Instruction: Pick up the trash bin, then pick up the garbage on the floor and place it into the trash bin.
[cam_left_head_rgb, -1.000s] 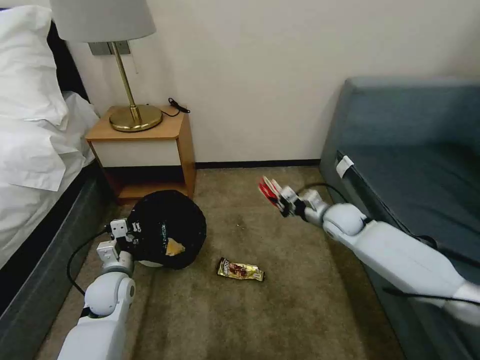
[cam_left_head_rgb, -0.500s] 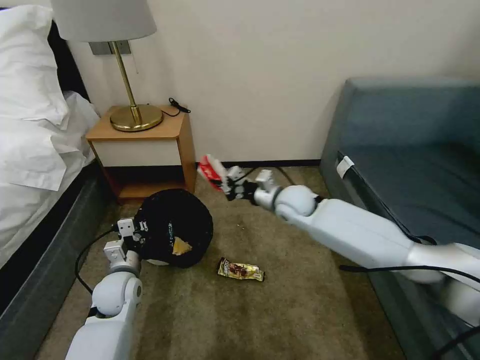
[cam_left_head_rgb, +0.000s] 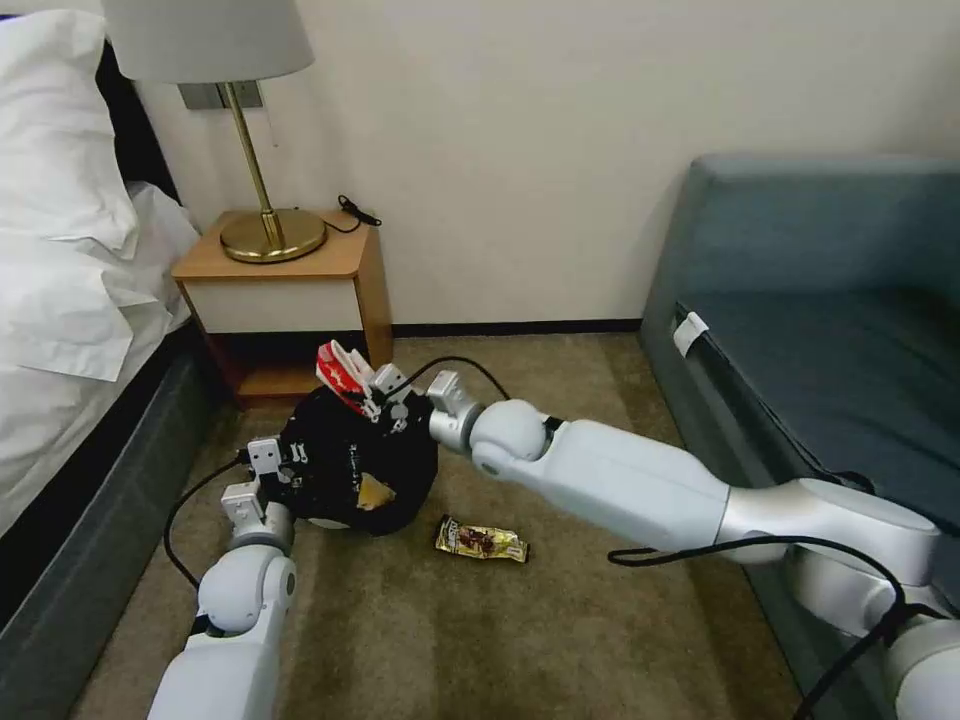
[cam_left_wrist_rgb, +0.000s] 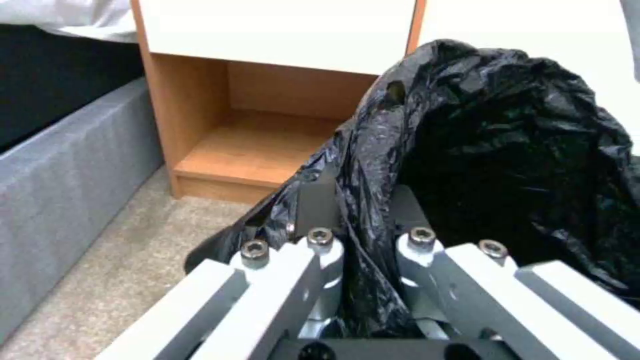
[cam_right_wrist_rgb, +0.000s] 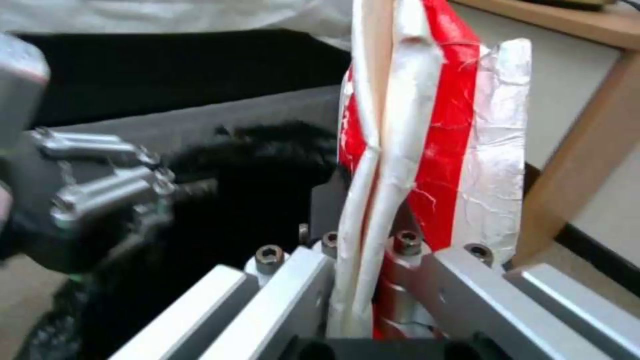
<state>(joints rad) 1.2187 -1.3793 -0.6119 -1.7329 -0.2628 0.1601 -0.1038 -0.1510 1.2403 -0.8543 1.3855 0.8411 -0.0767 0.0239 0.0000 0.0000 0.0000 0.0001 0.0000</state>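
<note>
Bin (cam_left_head_rgb: 350, 470), lined in crinkly black plastic, sits tilted above the carpet (cam_left_head_rgb: 560, 640) in front of the nightstand (cam_left_head_rgb: 290, 290), with brown paper (cam_left_head_rgb: 372, 492) showing inside. Left gripper (cam_left_head_rgb: 285, 462) has its jaws closed on the bag-covered rim (cam_left_wrist_rgb: 360, 210). Right gripper (cam_left_head_rgb: 378, 398) hangs over the bin's far edge, jaws pinched tight on the red-and-white packet (cam_left_head_rgb: 342, 372), which stands upright between them (cam_right_wrist_rgb: 427, 150). On the carpet just beside the bin lies a gold-brown wrapper (cam_left_head_rgb: 481, 540).
</note>
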